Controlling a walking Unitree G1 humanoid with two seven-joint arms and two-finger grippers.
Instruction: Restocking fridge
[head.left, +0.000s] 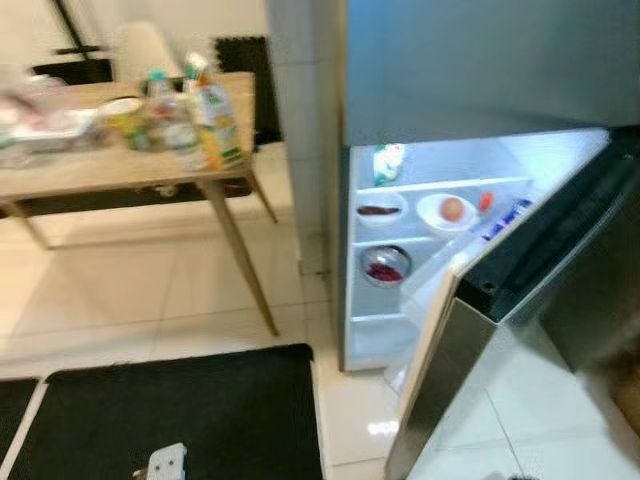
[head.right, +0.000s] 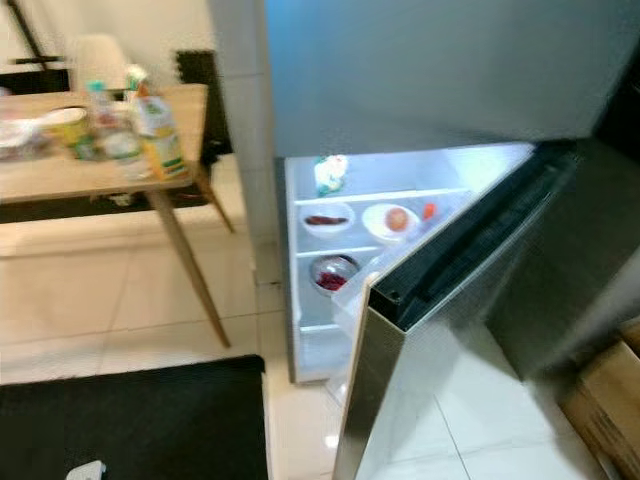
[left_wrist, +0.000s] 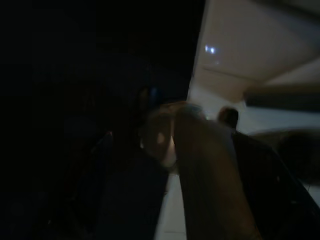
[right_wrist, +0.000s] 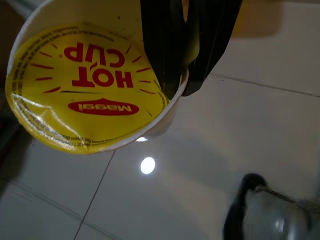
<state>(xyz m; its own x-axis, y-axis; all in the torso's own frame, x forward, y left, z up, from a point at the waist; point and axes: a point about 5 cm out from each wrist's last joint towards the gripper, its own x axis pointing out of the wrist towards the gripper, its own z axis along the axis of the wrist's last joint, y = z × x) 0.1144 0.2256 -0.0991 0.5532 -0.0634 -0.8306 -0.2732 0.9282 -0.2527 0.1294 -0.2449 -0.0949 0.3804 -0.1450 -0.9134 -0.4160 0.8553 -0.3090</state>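
Note:
The fridge (head.left: 440, 70) stands with its lower door (head.left: 470, 330) swung open and its inside lit. On its shelves sit a plate with an orange fruit (head.left: 447, 210), a small dish (head.left: 379, 210), a bowl of red food (head.left: 385, 266) and a green-white packet (head.left: 388, 162). In the right wrist view my right gripper (right_wrist: 185, 75) is shut on the rim of a yellow-lidded noodle cup (right_wrist: 85, 95), held above the tiled floor. The left wrist view is very dark; a pale rounded object (left_wrist: 200, 170) sits close before the camera.
A wooden table (head.left: 100, 170) at the left carries a juice carton (head.left: 220, 125), bottles (head.left: 178, 125) and other groceries. A black mat (head.left: 180, 410) lies on the floor before me. A cardboard box (head.right: 610, 400) sits right of the fridge door.

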